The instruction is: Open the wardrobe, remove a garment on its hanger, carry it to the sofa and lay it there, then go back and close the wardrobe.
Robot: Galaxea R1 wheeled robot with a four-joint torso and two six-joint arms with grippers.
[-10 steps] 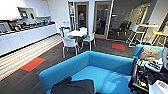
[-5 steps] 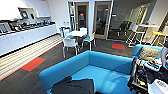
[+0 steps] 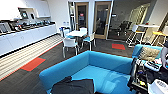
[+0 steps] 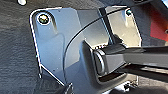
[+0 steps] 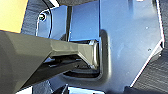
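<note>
The garment lies spread flat on the seat of the sofa, near its left arm, judged as already delivered; the hanger cannot be made out. Count: one black garment, one blue sofa; the state of both jaws cannot be told.

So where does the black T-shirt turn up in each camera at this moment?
Head view: black T-shirt lies bottom centre, on the seat of the blue sofa.
Left wrist view: the robot's plate over dark carpet; nothing I can match to the shirt.
Right wrist view: again the plate with carpet beside it; no match I can make.
Shared landmark: the dark carpet.
</note>
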